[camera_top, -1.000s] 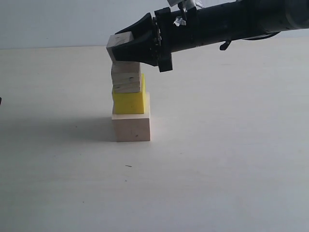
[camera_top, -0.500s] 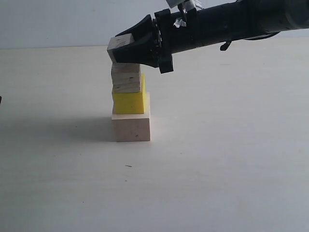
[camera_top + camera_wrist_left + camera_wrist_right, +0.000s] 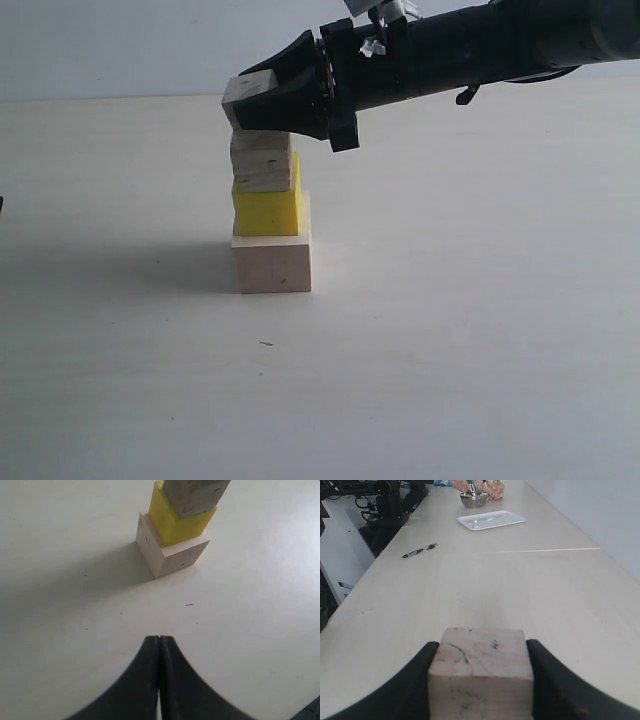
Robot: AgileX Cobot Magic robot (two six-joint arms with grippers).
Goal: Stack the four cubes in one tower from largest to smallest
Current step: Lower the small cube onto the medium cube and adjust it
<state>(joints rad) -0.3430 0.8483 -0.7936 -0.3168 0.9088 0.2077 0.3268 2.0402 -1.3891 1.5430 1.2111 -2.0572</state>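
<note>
Three of the four cubes stand as a tower on the table: the largest pale cube [image 3: 272,262] [image 3: 172,555] at the base, the yellow one [image 3: 266,210] [image 3: 180,522] on it, the grainy wooden one [image 3: 262,160] [image 3: 195,495] on top. My right gripper [image 3: 262,92] [image 3: 481,645] reaches in from the right, shut on the smallest pale cube [image 3: 245,92] [image 3: 480,675]. That cube is tilted, its lower edge at or just above the grainy cube's top. My left gripper [image 3: 159,639] is shut and empty, high over the table, well short of the tower.
Far down the long table lie a white tray [image 3: 491,520], a metal bowl [image 3: 473,499] and a pen [image 3: 419,551]. Dark equipment [image 3: 385,505] stands beside the table's edge.
The held small cube has sunk a little and tipped toward the tower's top since a second ago. The three stacked cubes have not moved.
</note>
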